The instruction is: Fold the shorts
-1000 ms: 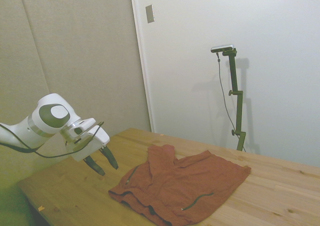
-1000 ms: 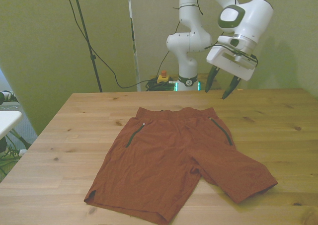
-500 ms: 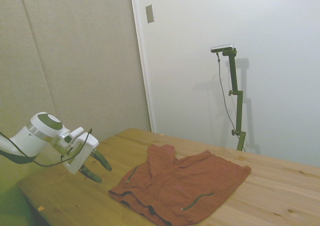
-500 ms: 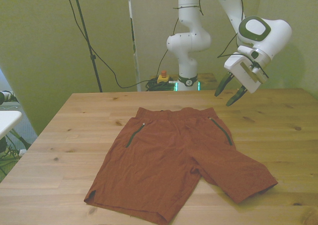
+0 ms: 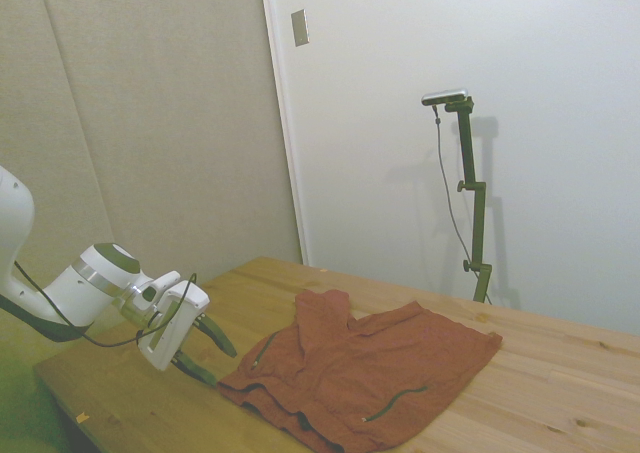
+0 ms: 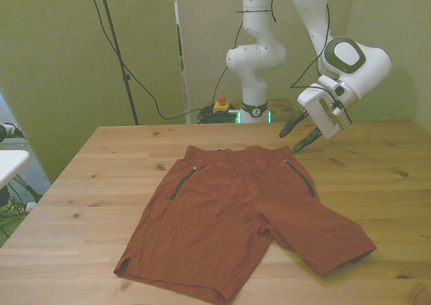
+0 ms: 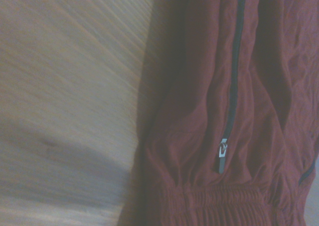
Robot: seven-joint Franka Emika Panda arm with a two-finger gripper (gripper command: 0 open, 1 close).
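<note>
Side view: the rust-red shorts (image 5: 365,378) are spread out on the wooden table (image 5: 560,373), a bit rumpled, with one leg bunched up at around 11 o'clock of the pile. A thin dark zip line shows on the near part of the cloth. The gripper (image 5: 210,353) sits low at about 9 o'clock from the shorts, just beside the waistband edge; whether a finger touches the cloth is hard to call from here. Its two dark fingers are spread apart and nothing is between them. The room behind is plain: a beige padded-looking wall panel (image 5: 150,123) on one side, a white wall (image 5: 520,63) on the other, and a small grey wall plate (image 5: 300,27) up high.

Front view: the shorts (image 6: 236,217) lie flat in the middle of the table (image 6: 81,204), waistband toward 12 o'clock, one leg pointing down to about 7, the other angled out to about 4. Two dark zip pockets run along the hips. The gripper (image 6: 300,133) hangs at roughly 1 o'clock of the shorts, near the waistband corner on the front view's right, fingers apart and empty. Yellow-green walls (image 6: 54,62) behind, black cables (image 6: 135,76) trailing down.

Wrist view: blurry close-up of the shorts (image 7: 199,136), with a dark zip (image 7: 234,76), a silver zip pull (image 7: 223,148) and the gathered waistband (image 7: 214,198), beside bare wood (image 7: 65,86).
</note>
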